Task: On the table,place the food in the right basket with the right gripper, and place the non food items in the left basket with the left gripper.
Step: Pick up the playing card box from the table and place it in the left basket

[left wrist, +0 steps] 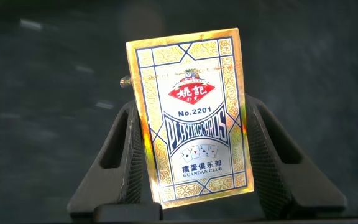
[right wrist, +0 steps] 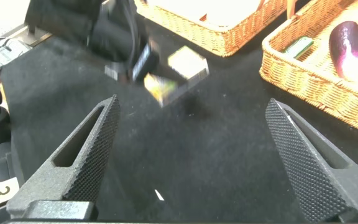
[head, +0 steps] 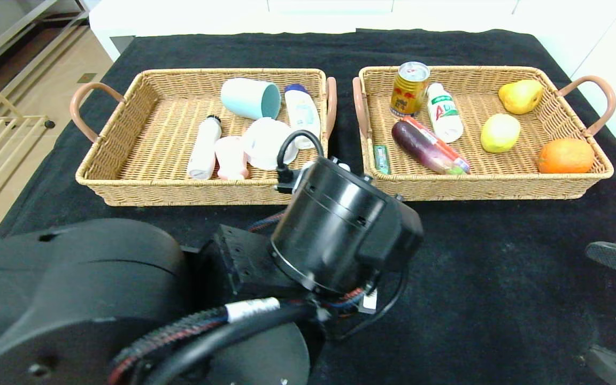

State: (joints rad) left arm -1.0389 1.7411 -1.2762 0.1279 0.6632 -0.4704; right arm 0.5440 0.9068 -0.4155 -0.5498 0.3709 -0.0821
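Left gripper (left wrist: 191,155) clamps the card deck (left wrist: 191,115) above the table, short of left basket (head: 126,182). Should clear front rim w/ margin, release low. Right gripper (right wrist: 197,155) idle nearby, jaws wide apart.

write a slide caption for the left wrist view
Left gripper shut on a gold-and-blue playing card box, held above the black tablecloth.

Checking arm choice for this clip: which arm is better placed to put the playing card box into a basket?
Left. The left gripper is shut on the playing card box, above the cloth just in front of the left basket, where non-food goes. The right gripper is open, empty, low at the table's right.
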